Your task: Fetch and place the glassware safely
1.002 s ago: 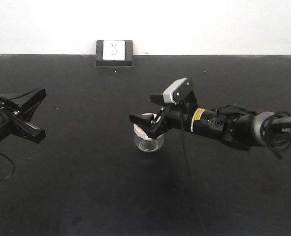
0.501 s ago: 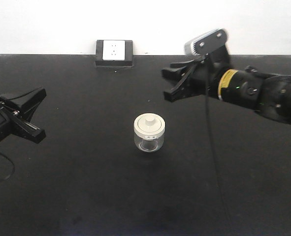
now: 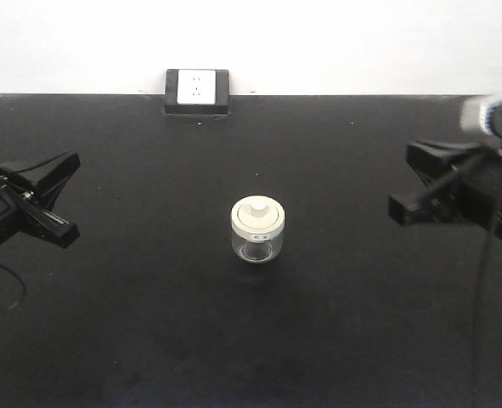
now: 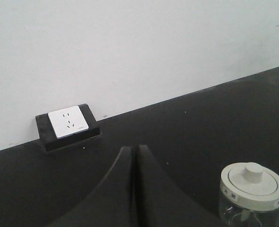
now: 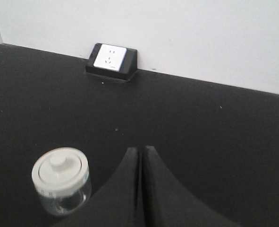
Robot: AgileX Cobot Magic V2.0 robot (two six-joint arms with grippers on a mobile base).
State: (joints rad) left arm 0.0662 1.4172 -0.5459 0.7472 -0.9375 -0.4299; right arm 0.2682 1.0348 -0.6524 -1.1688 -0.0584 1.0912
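The glass jar (image 3: 257,230) stands upright on the black worktop (image 3: 251,340), free of both arms, lid seated square with its knob up. From the right gripper (image 3: 403,206) it lies well away on that gripper's left, lower and out ahead of the tips; from the left gripper (image 3: 59,200) it is off to the right and a little forward, also well apart. Neither gripper holds anything. In both wrist views the two black fingers meet along a thin seam, so each gripper reads as closed and empty; in the front view the right one is motion-blurred and its tips are hard to read.

Standing alone near the middle of the worktop, well in from the edges and clear of the wall socket (image 3: 197,90) at the back, the jar looks set down where nothing can knock it, which suits the task's call for safety. I judge the placing done or nearly so, with the arms drawn off to either side.

The jar's body is clear, squat and round, thin enough that the dark surface shows through it. Its lid (image 5: 60,170) is wide, cream-white and matte, with a raised central knob and small dark marks on the rim. The worktop is flat, matte black with a few pale specks. The socket is a white faceplate in a sloped black frame against the plain white wall (image 4: 130,47).
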